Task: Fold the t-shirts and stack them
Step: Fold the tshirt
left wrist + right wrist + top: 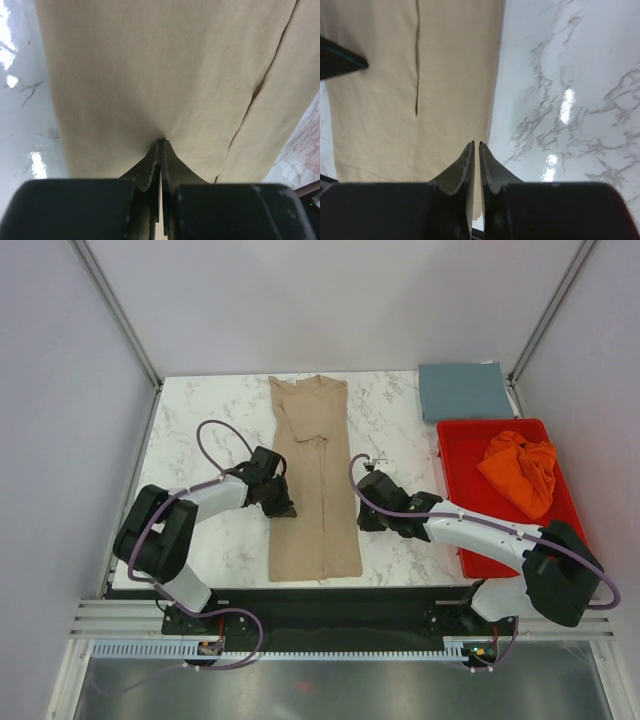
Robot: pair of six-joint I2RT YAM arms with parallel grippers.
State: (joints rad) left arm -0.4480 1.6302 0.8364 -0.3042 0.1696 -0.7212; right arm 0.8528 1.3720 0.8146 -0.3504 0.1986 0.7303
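The tan t-shirt lies in the middle of the marble table as a long narrow strip, collar at the far end. My left gripper sits at its left edge. In the left wrist view that gripper is shut, and the tan cloth puckers at its tips. My right gripper is at the shirt's right edge. Its jaws stand slightly apart with nothing between the tips, over the tan shirt. The slate blue-grey t-shirt lies folded at the back right. The orange t-shirt is crumpled in a tray.
A red plastic tray stands at the right side of the table and holds the orange shirt. Grey walls with metal posts close in the table on three sides. Bare marble shows to the right of the tan shirt.
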